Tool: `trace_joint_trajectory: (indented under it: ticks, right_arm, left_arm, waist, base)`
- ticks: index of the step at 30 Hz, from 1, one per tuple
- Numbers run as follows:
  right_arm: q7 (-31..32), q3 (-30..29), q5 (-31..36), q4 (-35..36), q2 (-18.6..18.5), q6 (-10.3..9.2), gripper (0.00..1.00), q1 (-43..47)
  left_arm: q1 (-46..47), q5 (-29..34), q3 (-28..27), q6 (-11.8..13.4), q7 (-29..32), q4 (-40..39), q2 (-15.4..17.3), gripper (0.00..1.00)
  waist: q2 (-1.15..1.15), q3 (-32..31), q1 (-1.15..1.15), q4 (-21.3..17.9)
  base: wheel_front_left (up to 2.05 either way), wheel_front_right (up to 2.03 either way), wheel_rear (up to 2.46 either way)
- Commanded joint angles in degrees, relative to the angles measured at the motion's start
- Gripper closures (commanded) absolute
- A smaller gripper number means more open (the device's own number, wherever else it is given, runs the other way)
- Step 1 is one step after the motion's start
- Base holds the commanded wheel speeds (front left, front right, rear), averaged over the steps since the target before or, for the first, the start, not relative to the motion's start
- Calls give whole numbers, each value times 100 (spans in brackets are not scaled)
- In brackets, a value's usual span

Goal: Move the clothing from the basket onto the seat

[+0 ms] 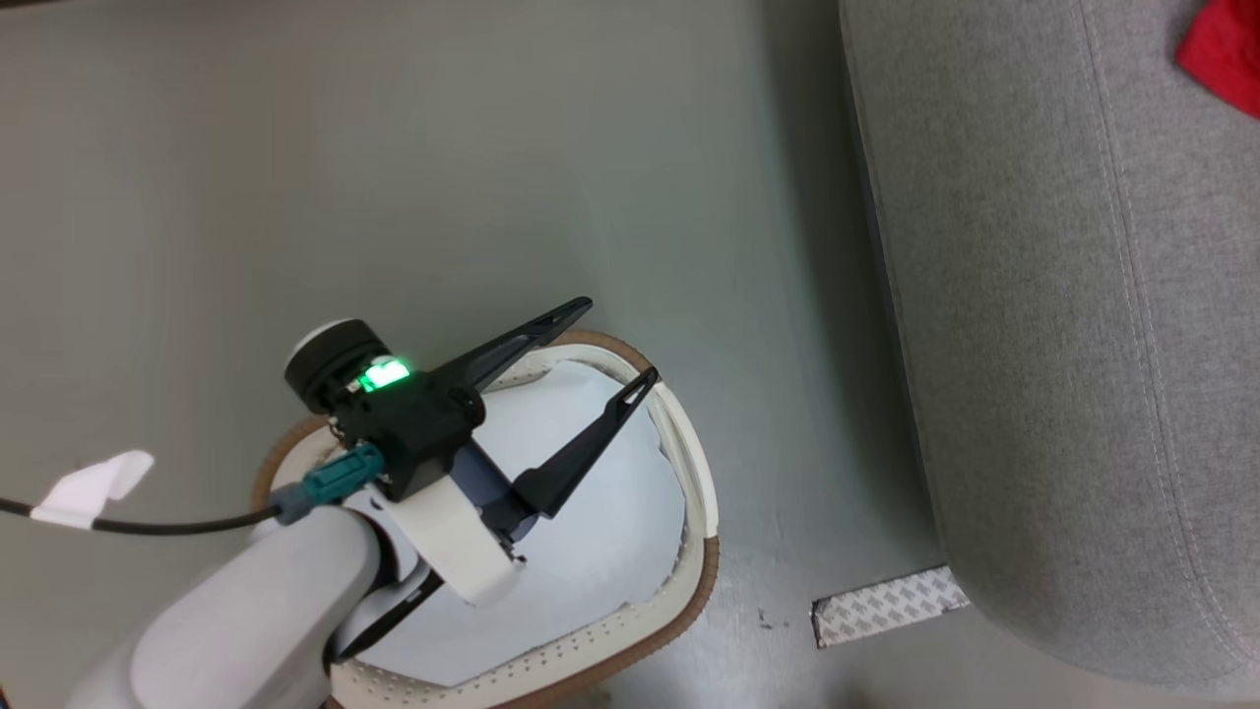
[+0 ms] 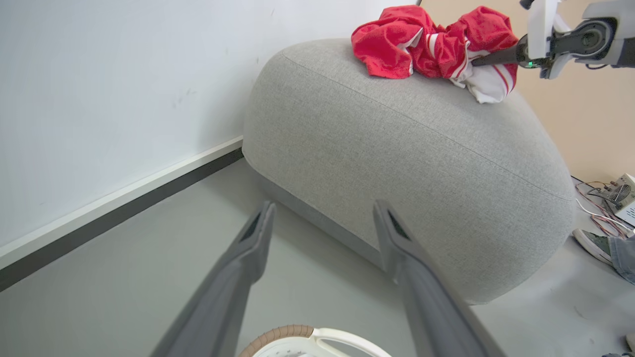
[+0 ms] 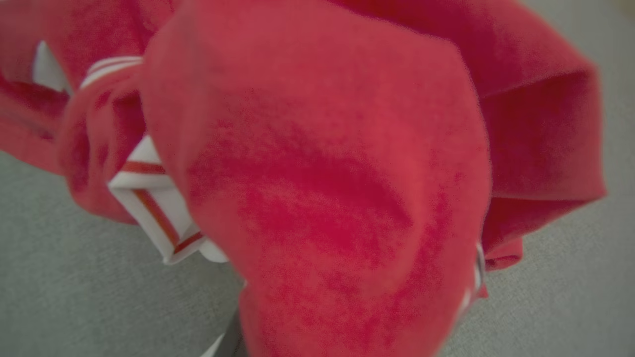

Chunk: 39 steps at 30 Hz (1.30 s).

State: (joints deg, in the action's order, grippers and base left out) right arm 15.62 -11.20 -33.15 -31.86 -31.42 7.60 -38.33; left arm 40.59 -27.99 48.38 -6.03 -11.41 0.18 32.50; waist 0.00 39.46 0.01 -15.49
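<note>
Over at two o'clock in the head view, the red striped clothing (image 1: pixel 1226 49) lies on the grey seat (image 1: pixel 1034 345), out of the basket. Seen from the left wrist, the right claw (image 2: pixel 488 59) has its jaws narrow and its tips buried in the bunched fabric, apparently pinching it to settle the heap. Near the centre of the head view the left claw (image 1: pixel 618 340) hangs wide and empty over the white basket (image 1: pixel 704 551), which looks bare inside, probably poised for leftovers.
</note>
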Motion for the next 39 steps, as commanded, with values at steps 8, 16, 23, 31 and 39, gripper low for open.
trace_joint_trajectory:
  ticks: [8,16,23,31,39]
  right_arm:
    - [954,115,268,-201,-11,-20,0,31]
    - [1815,213,296,702,-355,-20,0,776]
    - [2181,16,456,2208,-611,-19,0,1221]
    - [1612,643,201,3098,-480,-19,0,1215]
    - [29,987,294,3495,244,-17,0,1937]
  left_arm:
    - [-187,-164,0,20,-257,478,-304,0]
    - [-683,-363,-127,103,-367,978,-627,0]
    - [-1175,-463,-635,274,-375,1162,-993,0]
    - [-1727,-523,-1555,383,-372,1238,-1200,0]
    - [-2341,-349,-2638,767,-373,1281,-1108,0]
  waist:
    - [0,-769,-1,136]
    - [0,-1925,-1,89]
    - [0,-3010,-1,185]
    - [0,-3873,-1,479]
    - [0,-4219,-1,913]
  base:
    - [0,0,0]
    - [0,0,0]
    - [0,0,0]
    - [0,0,0]
    - [0,0,0]
